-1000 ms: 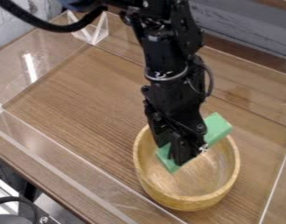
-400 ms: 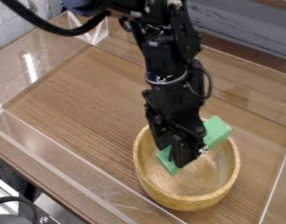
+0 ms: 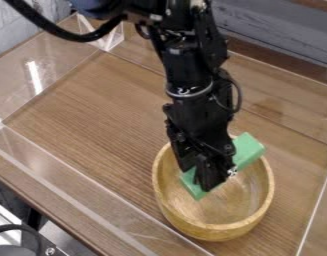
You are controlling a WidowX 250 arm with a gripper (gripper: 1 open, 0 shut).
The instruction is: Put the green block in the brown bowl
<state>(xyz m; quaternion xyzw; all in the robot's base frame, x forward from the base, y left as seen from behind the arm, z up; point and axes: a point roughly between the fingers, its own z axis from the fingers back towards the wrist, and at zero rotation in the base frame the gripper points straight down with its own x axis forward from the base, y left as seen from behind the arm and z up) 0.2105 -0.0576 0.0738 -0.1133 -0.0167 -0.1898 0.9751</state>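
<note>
The gripper pointed steeply down into the brown bowl, its black fingers closed across the middle of the green block. The jaws stood only as wide as the bar's thickness required, so this was a grip, not an open hand. The block sat tilted in that hold: its upper end stuck out to the right of the fingers, above the bowl's far rim, and its lower end showed as a small green patch to the left of the fingertips, low inside the bowl. Whether that lower end touched the wooden bottom could not be told, since the fingers hid the spot.

The bowl rested on the wooden tabletop near its front right corner, and the arm rose from the bowl toward the back edge. Clear panels fenced the left and front edges.

Judging from this, carrying the block over was finished and the step in hand was the release. The next move seemed to call for parting the jaws wide enough to free the bar, so that it dropped or settled within the rim, then lifting straight up. The raised end hung near the far rim, so a careless opening might let the block tip against or over it.
</note>
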